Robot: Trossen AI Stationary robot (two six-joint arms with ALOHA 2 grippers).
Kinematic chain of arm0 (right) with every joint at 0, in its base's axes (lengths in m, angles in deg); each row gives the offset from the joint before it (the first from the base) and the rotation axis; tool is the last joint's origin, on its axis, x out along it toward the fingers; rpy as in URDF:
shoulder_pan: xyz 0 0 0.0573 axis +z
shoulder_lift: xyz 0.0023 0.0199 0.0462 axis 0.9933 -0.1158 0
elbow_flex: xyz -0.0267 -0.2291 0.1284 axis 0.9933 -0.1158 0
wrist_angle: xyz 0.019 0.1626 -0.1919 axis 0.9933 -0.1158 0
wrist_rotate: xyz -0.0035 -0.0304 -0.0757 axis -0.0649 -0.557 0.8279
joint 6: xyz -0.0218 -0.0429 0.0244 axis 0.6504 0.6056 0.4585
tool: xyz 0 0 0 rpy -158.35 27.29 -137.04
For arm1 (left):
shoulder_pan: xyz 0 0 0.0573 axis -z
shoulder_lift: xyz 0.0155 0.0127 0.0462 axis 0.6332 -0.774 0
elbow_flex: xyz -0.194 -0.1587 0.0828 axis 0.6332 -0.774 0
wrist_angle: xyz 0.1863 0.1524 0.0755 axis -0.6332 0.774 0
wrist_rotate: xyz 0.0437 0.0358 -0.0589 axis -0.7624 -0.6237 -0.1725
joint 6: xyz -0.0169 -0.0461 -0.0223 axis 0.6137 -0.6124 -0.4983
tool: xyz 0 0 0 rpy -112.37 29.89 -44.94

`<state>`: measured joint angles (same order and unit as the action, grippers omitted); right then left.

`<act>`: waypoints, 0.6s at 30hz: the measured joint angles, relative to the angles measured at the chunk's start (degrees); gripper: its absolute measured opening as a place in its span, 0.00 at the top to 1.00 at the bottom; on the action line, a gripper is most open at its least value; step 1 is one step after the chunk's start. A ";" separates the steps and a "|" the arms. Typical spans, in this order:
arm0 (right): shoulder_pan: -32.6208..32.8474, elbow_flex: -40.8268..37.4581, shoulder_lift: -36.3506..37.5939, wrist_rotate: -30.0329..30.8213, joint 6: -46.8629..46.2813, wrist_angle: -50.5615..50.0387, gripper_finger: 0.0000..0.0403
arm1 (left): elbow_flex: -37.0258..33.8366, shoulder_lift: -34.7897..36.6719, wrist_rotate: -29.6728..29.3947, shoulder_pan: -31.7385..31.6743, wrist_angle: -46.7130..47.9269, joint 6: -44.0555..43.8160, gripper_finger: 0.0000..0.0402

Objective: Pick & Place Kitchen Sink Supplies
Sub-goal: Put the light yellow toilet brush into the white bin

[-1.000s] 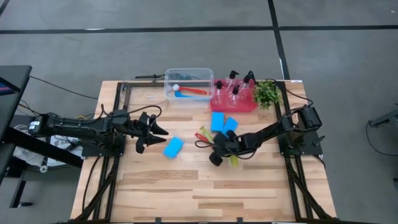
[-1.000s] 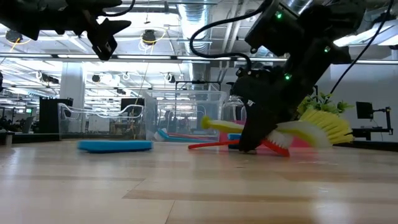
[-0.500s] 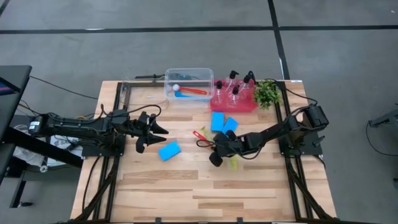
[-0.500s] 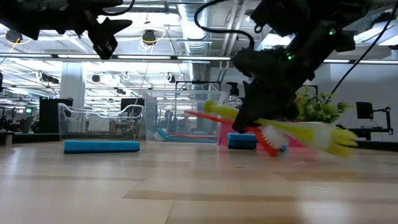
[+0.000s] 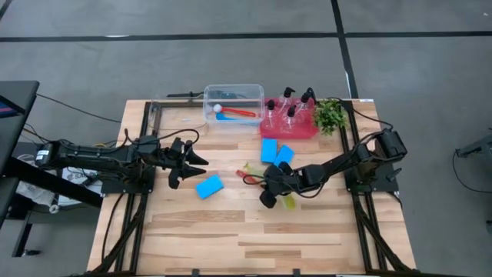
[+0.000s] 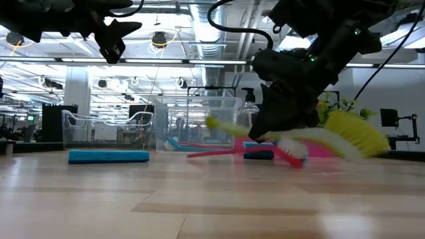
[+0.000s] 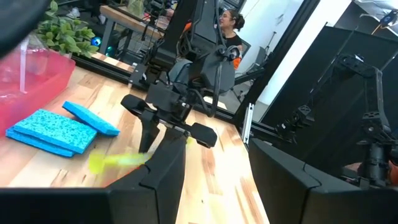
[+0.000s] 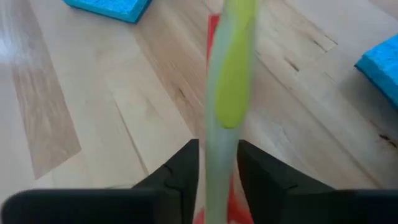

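From above, the right gripper point(image 5: 270, 187) sits mid-worktop, its load mostly hidden; the right wrist view shows its fingers point(image 8: 180, 168) closed around the yellow-green brush point(image 8: 229, 93), a smooth slim handle, with the red brush point(image 8: 212, 25) lying beneath; the low view alone shows the yellow-green bristle head raised off the wooden worktop point(image 6: 199, 199); the left gripper point(image 5: 194, 161) hovers open, left of centre, near a flat blue sponge point(image 5: 208, 185), porous and rectangular.
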<state>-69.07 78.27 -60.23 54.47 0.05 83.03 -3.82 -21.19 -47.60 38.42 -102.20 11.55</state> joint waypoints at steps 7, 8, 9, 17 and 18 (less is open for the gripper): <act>0.74 0.02 0.00 0.14 2.53 -0.06 0.59 | 0.00 0.00 0.00 0.00 -0.01 0.00 0.55; 0.74 0.06 0.00 0.14 2.51 -0.20 0.57 | 0.00 0.00 0.00 0.00 0.00 0.00 0.55; 0.74 0.07 0.00 0.12 2.51 -0.48 0.54 | 0.00 0.00 0.00 0.00 0.00 0.00 0.55; 0.70 0.08 0.00 0.09 0.84 -3.44 0.53 | 0.00 0.00 0.00 0.00 0.00 0.00 0.55; 0.72 0.09 0.00 0.08 0.83 -3.43 0.55 | 0.00 0.00 0.00 0.00 0.00 0.00 0.55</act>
<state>-68.35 78.36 -60.23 54.55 0.87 79.60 -3.82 -21.19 -47.60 38.42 -102.21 11.55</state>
